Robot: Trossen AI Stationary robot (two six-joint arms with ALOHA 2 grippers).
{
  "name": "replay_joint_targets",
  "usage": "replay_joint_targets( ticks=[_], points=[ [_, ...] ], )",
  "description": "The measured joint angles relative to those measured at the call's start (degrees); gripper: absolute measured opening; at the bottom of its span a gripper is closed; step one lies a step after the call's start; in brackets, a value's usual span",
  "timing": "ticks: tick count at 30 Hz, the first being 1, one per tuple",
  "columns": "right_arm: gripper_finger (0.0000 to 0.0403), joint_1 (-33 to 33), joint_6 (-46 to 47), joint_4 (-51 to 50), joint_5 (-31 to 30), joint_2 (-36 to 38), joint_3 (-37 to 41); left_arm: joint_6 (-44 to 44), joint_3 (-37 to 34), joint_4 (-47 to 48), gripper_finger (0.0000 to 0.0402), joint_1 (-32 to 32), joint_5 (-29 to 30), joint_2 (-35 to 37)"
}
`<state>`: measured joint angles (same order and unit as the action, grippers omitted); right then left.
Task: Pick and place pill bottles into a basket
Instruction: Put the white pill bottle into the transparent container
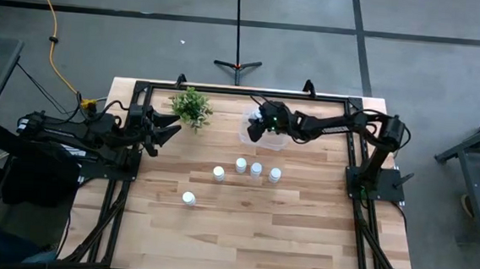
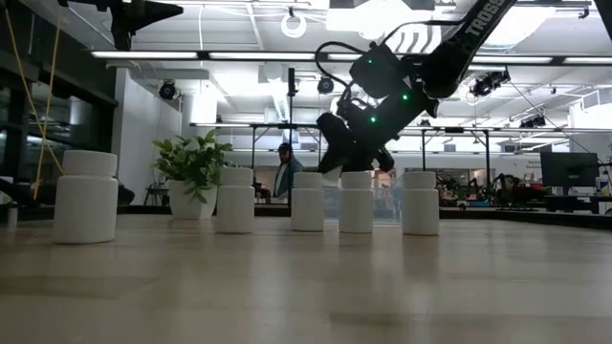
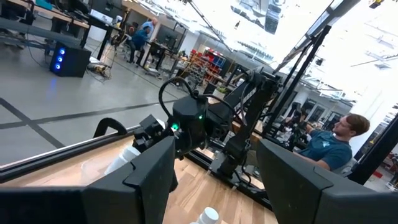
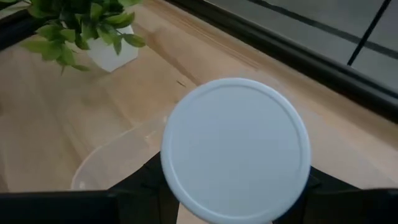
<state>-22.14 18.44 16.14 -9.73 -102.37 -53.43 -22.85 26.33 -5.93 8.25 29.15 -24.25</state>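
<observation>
My right gripper [image 1: 256,129] reaches from the right over the clear basket [image 1: 275,139] at the table's far middle, shut on one white pill bottle [image 4: 236,158]. The bottle's round end faces the wrist camera. The basket's clear rim [image 4: 115,155] shows just below it. Several more pill bottles stand upright on the table: a row [image 1: 256,170] in the middle and one [image 1: 188,199] nearer the front. In the low view they stand in a line [image 2: 356,201]. My left gripper [image 1: 171,132] waits open at the table's left, held above the wood, nothing between its fingers [image 3: 146,180]. My right gripper pinches the pill bottle's round side wall [image 4: 171,186] between its two fingers, one on each side. The fingers [image 4: 339,193] slant down from the table's right side. The bottle is lifted clear, tilted, over the basket.
A small green potted plant [image 1: 191,107] stands left of the basket, at the far edge. A black frame [image 1: 226,91] runs around the table's far and side edges. Beyond the table a person sits [image 3: 329,146]. Bare wood lies toward the near edge [image 1: 250,237].
</observation>
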Motion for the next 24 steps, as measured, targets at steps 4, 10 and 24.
replay_joint_targets(
  ticks=[4, 10, 24],
  points=[
    [0.0169, -0.15, -2.42, -3.02, -1.67, 0.0, -2.93, 0.0, 0.0, 0.0, 0.026, 0.0, 0.0, 0.0],
    [0.0169, -1.09, -2.07, -8.8, -1.61, 0.0, -5.53, 0.0, 0.0, -0.06, 0.026, 0.0, 0.0, 0.0],
    [0.0169, -1.11, -2.95, -10.47, -0.47, -5.08, -5.51, 0.0, 0.0, 0.02, 0.026, 0.0, 0.07, 0.0]
  ],
)
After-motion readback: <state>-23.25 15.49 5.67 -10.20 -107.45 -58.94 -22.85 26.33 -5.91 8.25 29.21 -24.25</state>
